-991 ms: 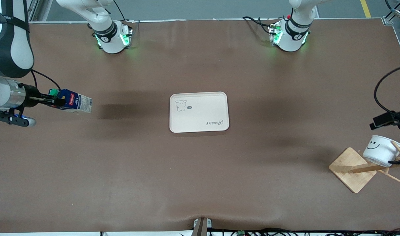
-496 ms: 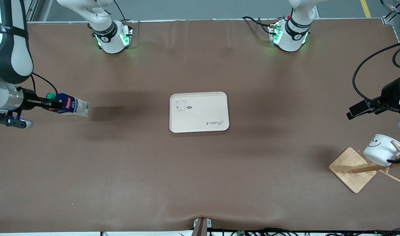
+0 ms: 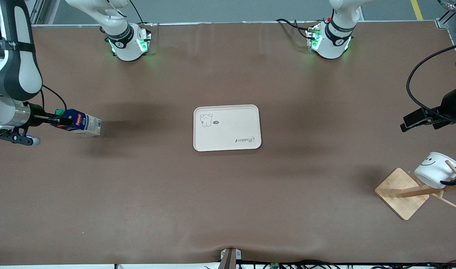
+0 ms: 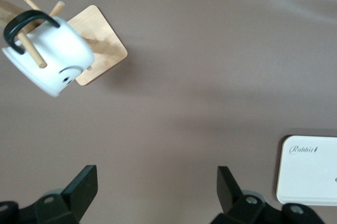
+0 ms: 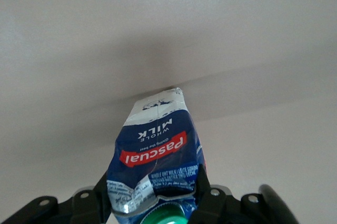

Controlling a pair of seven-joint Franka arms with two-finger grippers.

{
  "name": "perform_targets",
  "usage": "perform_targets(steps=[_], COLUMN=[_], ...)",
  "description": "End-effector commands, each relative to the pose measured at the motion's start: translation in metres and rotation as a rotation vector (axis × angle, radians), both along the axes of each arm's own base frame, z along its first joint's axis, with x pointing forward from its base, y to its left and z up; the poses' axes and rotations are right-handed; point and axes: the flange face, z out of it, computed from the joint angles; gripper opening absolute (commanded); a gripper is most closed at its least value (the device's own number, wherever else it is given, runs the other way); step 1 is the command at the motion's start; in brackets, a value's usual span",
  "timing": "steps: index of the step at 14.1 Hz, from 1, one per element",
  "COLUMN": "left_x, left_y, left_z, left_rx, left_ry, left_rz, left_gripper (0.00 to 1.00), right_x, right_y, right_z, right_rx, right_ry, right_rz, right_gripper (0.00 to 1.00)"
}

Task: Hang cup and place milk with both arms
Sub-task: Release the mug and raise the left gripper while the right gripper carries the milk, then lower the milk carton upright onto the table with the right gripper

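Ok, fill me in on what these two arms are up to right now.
The right gripper is shut on the milk carton, holding it tilted over the right arm's end of the table, not yet on the cream tray. The smiley cup already hangs by its handle on the wooden rack. The left gripper is open and empty, up over the table near the rack.

Tray [image 3: 227, 127] at mid-bench [image 3: 228, 209]. Wooden rack [image 3: 401, 193] toward the left arm's end, nearer the front camera than the tray; cup [image 3: 435, 175] hung on its peg. Left tool [image 3: 418, 121] over the bench above the rack. Right tool [image 3: 65, 121] holds the milk [image 3: 82, 124] tilted over the right arm's end.
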Motion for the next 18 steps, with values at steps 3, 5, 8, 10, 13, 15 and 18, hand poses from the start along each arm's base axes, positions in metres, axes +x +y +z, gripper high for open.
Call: perform_targets(steps=[3, 5, 8, 10, 13, 15, 18], left_x=[-0.035, -0.046, -0.062, -0.073, -0.079, -0.088, -0.091], left_y=[-0.005, -0.015, -0.025, -0.022, -0.022, -0.020, -0.018], left_z=[0.025, 0.027, 0.028, 0.033, 0.040, 0.038, 0.032], left_rx=[0.049, 0.056, 0.071, 0.078, 0.072, 0.075, 0.076], left_ry=[0.038, 0.039, 0.041, 0.034, -0.013, -0.047, -0.041], left_rz=[-0.016, -0.017, -0.025, -0.021, -0.040, -0.037, -0.034], left_gripper=[1.00, 1.00, 1.00, 1.00, 1.00, 1.00, 1.00], right_x=[-0.021, -0.022, -0.022, -0.022, -0.022, -0.022, -0.022], right_y=[0.004, 0.004, 0.006, 0.006, 0.006, 0.006, 0.007], right_z=[-0.017, -0.020, -0.022, -0.025, -0.026, -0.025, -0.023], right_rx=[0.002, 0.005, 0.008, 0.011, 0.012, 0.012, 0.014], right_ry=[0.011, 0.018, 0.025, 0.031, 0.037, 0.035, 0.046], right_rz=[-0.017, -0.022, -0.023, -0.026, -0.024, -0.024, -0.024], right_gripper=[0.00, 0.00, 0.41, 0.69, 0.94, 0.98, 1.00])
